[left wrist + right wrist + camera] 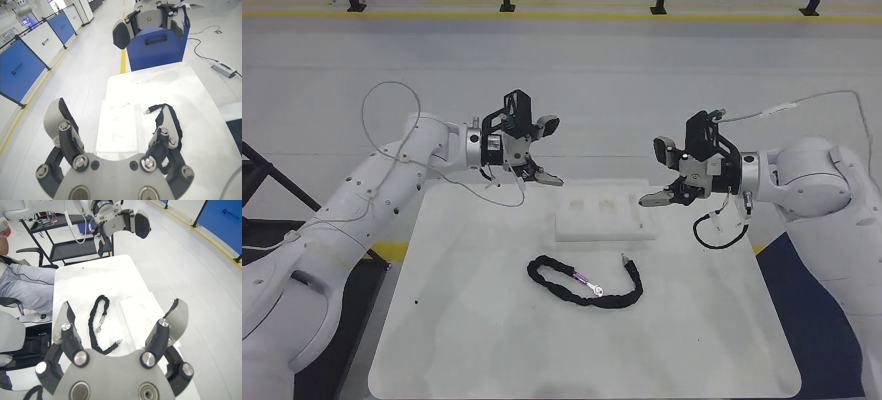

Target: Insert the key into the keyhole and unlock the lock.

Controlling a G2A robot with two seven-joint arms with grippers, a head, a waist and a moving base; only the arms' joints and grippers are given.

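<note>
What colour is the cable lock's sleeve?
Black. The long fabric-sleeved cable lock shows best in the right wrist view.

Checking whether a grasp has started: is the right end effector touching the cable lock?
Apart. Top view: the right end effector sits by the foam tray, bare table between it and the cable lock.

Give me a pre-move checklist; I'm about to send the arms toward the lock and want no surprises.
1. Left gripper open and empty: ok.
2. Right gripper open and empty: ok.
3. Cable lock lying free on the table, between the arms: ok.
4. Key at the lock's metal end, seated in the keyhole: cannot tell.
5. Key held by a gripper: not ok.
6. Foam tray apart from the lock: ok.
</note>
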